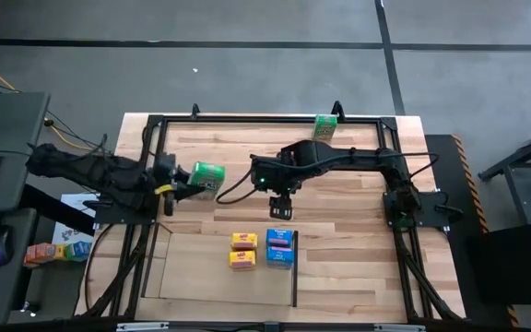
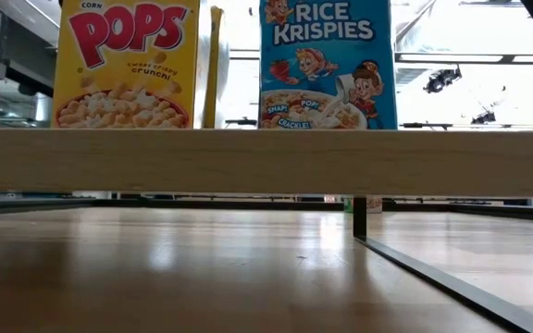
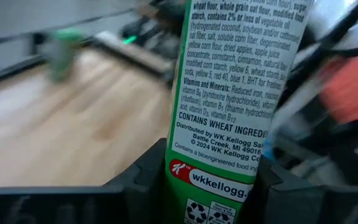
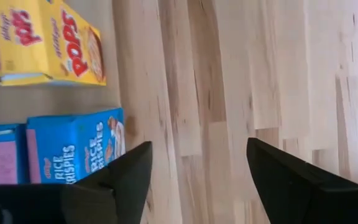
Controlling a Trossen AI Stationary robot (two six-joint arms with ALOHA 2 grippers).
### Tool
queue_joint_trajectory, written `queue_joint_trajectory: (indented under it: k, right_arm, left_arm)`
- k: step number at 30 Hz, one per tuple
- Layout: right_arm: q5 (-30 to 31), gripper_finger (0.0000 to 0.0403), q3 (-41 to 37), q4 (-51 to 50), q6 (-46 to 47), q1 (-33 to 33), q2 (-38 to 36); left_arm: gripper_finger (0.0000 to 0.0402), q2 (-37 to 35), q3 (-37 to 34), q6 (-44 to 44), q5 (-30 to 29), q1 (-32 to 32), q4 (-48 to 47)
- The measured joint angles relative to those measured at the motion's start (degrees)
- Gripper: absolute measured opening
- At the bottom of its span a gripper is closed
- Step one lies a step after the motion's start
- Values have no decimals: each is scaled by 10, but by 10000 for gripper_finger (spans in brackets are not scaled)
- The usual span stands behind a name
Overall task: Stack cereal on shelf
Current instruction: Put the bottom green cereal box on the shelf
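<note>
— While the wooden table [image 1: 339,277] fills the high view, what sits on it?

— A black metal frame [image 1: 247,120] runs round its edges, and the pale wooden shelf [image 1: 192,272] lies flat near the front edge, with a thin black bar [image 1: 295,272] along its right side.

— And the arms?

— The right arm [image 1: 358,159] reaches from the right edge toward the middle. Its right gripper [image 1: 281,209] hangs just behind the blue boxes, fingers spread wide with nothing between them; its wrist view shows only bare wood in the gap. The left arm [image 1: 90,171] comes in from the left edge, and the left gripper [image 1: 184,189] is clamped on a green cereal box [image 1: 208,178], held near the left edge, behind the shelf. The left wrist view shows that box's printed side panel squeezed between the two dark fingers [image 3: 135,186].

— Where is the rest of the cereal?

— Two yellow Corn Pops boxes [image 1: 242,250] stand on the shelf, one behind the other, and two blue Rice Krispies boxes [image 1: 280,247] stand just beside them, close to the black bar. A second green box [image 1: 325,126] stands at the back edge, against the metal frame, well apart from the others.

— Does the low view add anything?

— A Corn Pops front [image 2: 126,63] and a Rice Krispies front [image 2: 328,63] rise upright behind a wooden rail [image 2: 266,162].
</note>
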Motion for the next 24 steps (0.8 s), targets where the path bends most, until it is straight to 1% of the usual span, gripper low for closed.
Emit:
queue_joint_trajectory:
  k: [2, 3, 5, 7, 9, 12, 14, 17, 21, 24]
  right_arm:
    - [0, 244, 0, 2, 0, 2, -2]
    - [0, 244, 0, 2, 0, 2, -2]
    - [0, 244, 0, 5, -1, 2, -2]
    - [-3, 244, 0, 5, -9, 2, -2]
    - [-15, 245, 0, 6, -11, 2, -2]
    - [-57, 245, 0, 23, -9, 2, -2]
    - [-101, 245, 0, 70, 5, 2, -2]
    - [-163, 245, 0, 180, 46, 1, -3]
    - [-196, 245, 0, 330, 141, -1, -3]
    - [-199, 245, 0, 402, 174, 1, -3]
  left_arm:
    - [111, -19, -54, -16, 17, -20, 97]
    - [111, -24, -77, -26, 26, -32, 129]
    - [111, -19, -115, -46, 33, -59, 173]
    - [111, -6, -138, -53, 40, -87, 206]
    - [111, 6, -146, -38, 56, -111, 219]
    - [111, 20, -145, 38, 113, -134, 245]
    - [112, 27, -145, 110, 148, -142, 262]
    - [117, 33, -145, 177, 159, -144, 262]
    - [117, 38, -145, 231, 159, -131, 249]
    - [117, 40, -145, 249, 158, -117, 220]
